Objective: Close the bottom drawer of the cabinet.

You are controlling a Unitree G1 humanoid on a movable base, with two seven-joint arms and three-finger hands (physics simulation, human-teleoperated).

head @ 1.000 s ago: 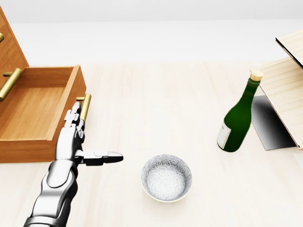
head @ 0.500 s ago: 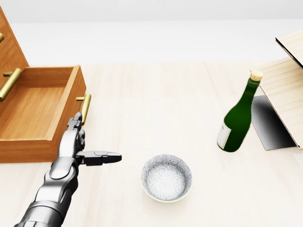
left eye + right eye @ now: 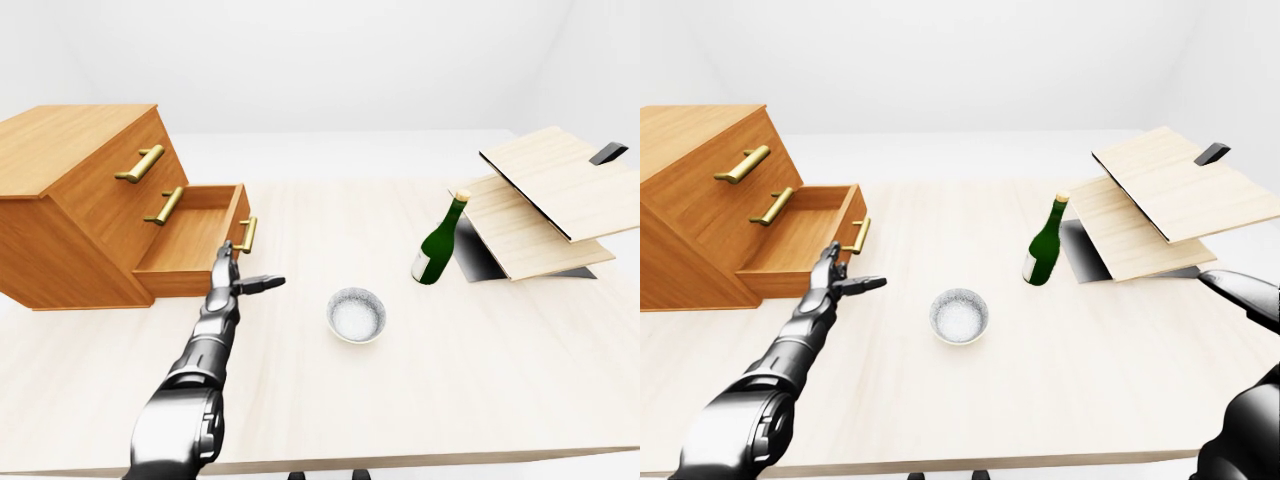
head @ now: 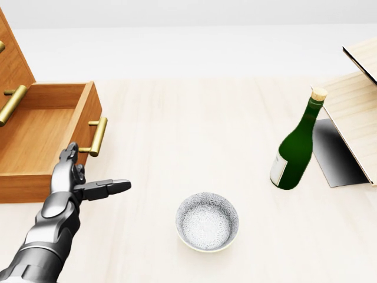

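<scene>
The wooden cabinet stands at the left of the left-eye view. Its bottom drawer is pulled out and empty, and a brass handle sits on the drawer's front panel. My left hand is open, its fingers stretched flat up against the lower end of the drawer front below the handle and its thumb pointing right. My right hand shows only as a dark shape at the right edge of the right-eye view, far from the cabinet.
A patterned white bowl sits on the pale table right of my left hand. A green corked bottle stands further right, beside leaning light wooden boards. Two closed upper drawers are above the open one.
The drawer front and its handle have shifted a little to the left, into the cabinet. My left hand has moved left and slightly down along with it.
</scene>
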